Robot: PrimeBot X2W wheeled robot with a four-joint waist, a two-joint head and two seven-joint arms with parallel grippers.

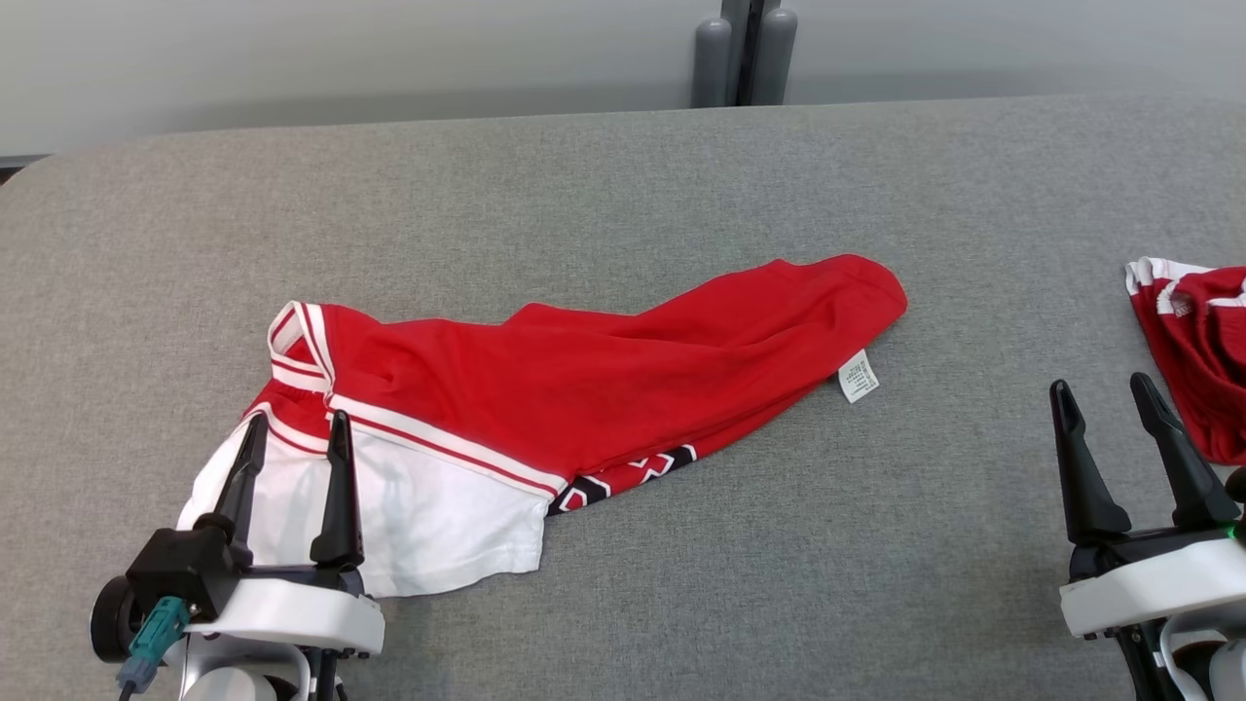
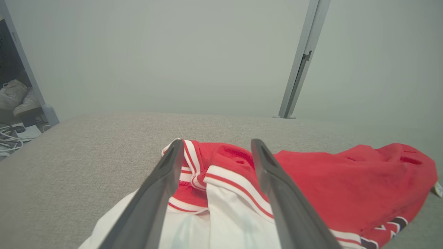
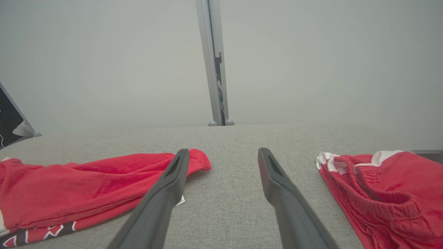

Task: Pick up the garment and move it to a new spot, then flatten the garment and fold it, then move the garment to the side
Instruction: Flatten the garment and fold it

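at my left, the left gripper (image 1: 297, 426) has its two fingers apart over the white end of the garment (image 1: 604, 380), and holds nothing. the garment lies crumpled on the grey table (image 1: 623, 195), its red part stretching to the right, with a white label (image 1: 859, 376) near that end. the right gripper (image 1: 1101, 389) stands with fingers apart too, empty, between this garment and a second red garment (image 1: 1202, 341) at the right edge.

I count two garments on one grey table (image 1: 623, 175): the long red garment (image 1: 604, 380) and the bunched red garment (image 1: 1202, 341). One white label (image 1: 859, 376). Two grippers, my left gripper (image 1: 298, 419) and right gripper (image 1: 1100, 384), two fingers each
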